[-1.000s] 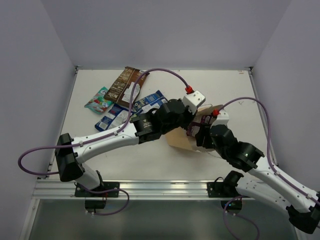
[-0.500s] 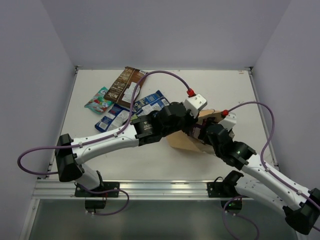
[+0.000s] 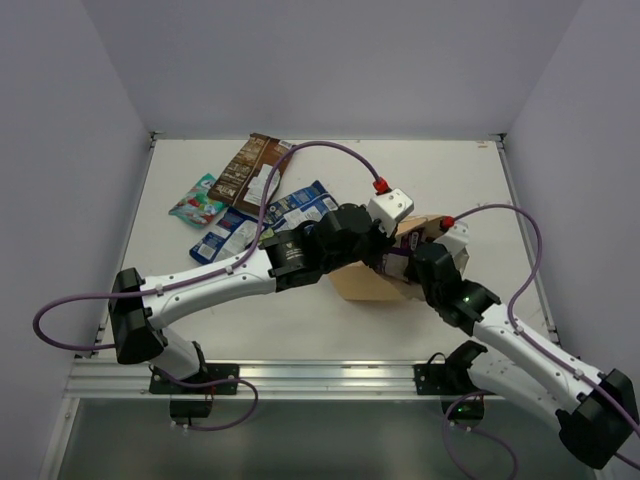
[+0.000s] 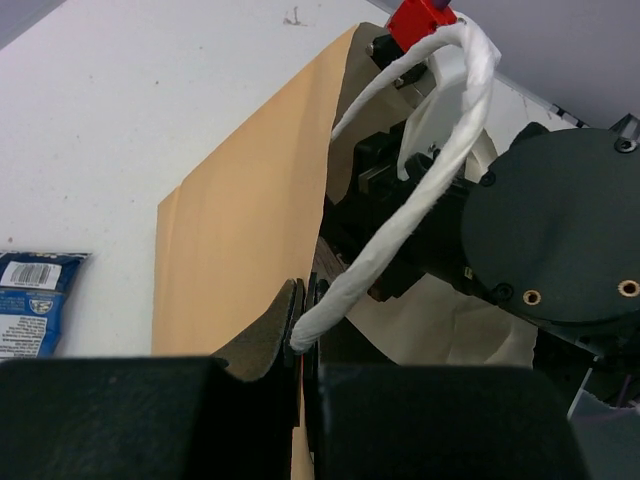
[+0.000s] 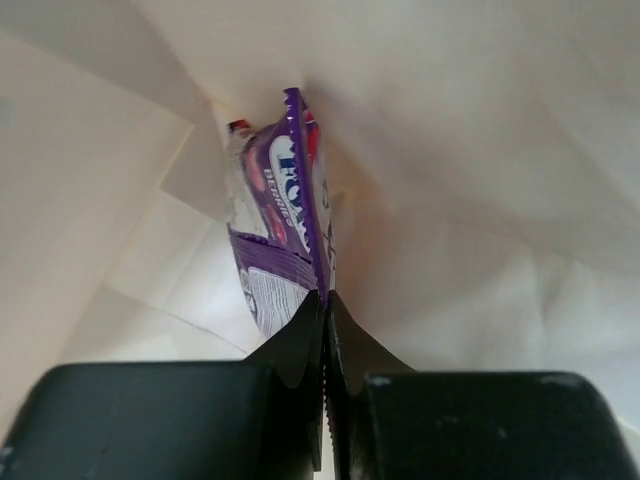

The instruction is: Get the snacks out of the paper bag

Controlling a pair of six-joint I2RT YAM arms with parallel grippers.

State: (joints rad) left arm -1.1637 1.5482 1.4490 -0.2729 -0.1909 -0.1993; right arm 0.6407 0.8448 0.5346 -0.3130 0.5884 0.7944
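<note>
A white table (image 3: pixel 300 325) spreads below me. Pale grey walls (image 3: pixel 330 60) close it in on three sides, and a metal rail (image 3: pixel 320 378) runs along its near edge.

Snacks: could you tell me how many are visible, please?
5. On table: brown packet, teal pouch, blue packet, second blue packet. In bag: purple packet. Others possibly hidden.

Left arm (image 3: pixel 215 282) and right arm (image 3: pixel 525 348): white shells, black round joints (image 3: pixel 293 250).
purple cable (image 3: pixel 325 144) looped off each; red plug (image 3: pixel 381 184) on white wrist box (image 3: pixel 391 209); green light (image 3: pixel 463 296) on right arm; right gripper (image 5: pixel 323 300) matte black, jagged tips; brass-ringed screws (image 4: pixel 532 297) on black housing.
</note>
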